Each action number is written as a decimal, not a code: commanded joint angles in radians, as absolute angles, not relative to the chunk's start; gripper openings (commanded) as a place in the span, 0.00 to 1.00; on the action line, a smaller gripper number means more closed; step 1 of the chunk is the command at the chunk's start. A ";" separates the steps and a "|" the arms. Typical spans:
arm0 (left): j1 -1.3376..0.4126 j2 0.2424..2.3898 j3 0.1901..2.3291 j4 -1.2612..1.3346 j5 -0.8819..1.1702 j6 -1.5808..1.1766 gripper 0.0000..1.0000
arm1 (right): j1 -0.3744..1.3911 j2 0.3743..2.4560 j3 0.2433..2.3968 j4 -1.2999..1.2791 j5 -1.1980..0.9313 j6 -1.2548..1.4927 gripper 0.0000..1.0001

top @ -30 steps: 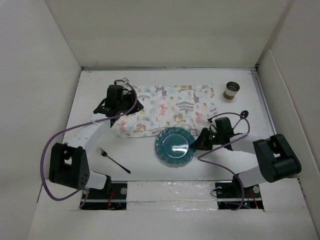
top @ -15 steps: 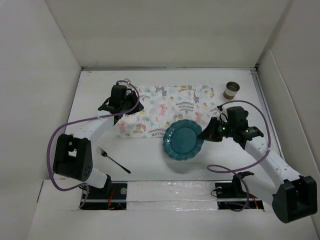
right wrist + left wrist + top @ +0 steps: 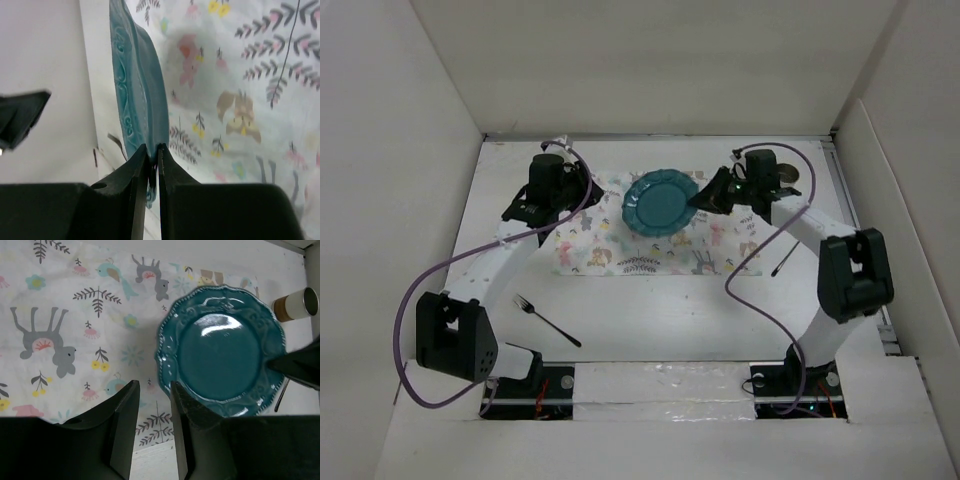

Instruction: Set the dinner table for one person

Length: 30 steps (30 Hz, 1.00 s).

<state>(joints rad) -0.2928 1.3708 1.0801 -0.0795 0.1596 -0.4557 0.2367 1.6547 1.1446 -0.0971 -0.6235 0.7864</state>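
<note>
Right gripper pinching plate rim, over placemat.
Plate tilted above placemat's far middle. Left gripper slightly spread, empty, over placemat's far-left corner. Dinner table lies under placemat; fork near-left of placemat.

The teal plate is on the move! The right gripper, clamped on its rim, carries it off the dinner table and up over the animal-print placemat to its far edge. The right arm stretches far forward, now half covering the cup.
</note>
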 commanded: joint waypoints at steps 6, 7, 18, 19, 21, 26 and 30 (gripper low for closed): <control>-0.296 1.276 1.075 -0.083 0.163 -0.451 0.28 | 0.271 1.851 1.373 0.196 -0.672 0.978 0.00; -0.296 1.276 1.071 -0.083 0.160 -0.448 0.28 | 0.272 1.874 1.371 0.205 -0.667 0.998 0.00; -0.296 1.289 1.048 -0.072 0.172 -0.449 0.28 | 0.301 1.944 1.276 0.081 -0.569 0.923 0.02; -0.296 1.292 1.048 -0.071 0.176 -0.449 0.28 | 0.301 1.948 1.258 0.078 -0.571 0.917 0.06; -0.296 1.295 1.049 -0.068 0.178 -0.453 0.28 | 0.301 1.963 1.250 0.046 -0.584 0.904 0.19; -0.296 1.292 1.055 -0.067 0.181 -0.456 0.28 | 0.301 1.947 1.244 -0.067 -0.539 0.833 0.44; -0.296 1.282 1.089 -0.095 0.155 -0.434 0.28 | 0.301 1.887 1.284 -0.219 -0.459 0.746 0.59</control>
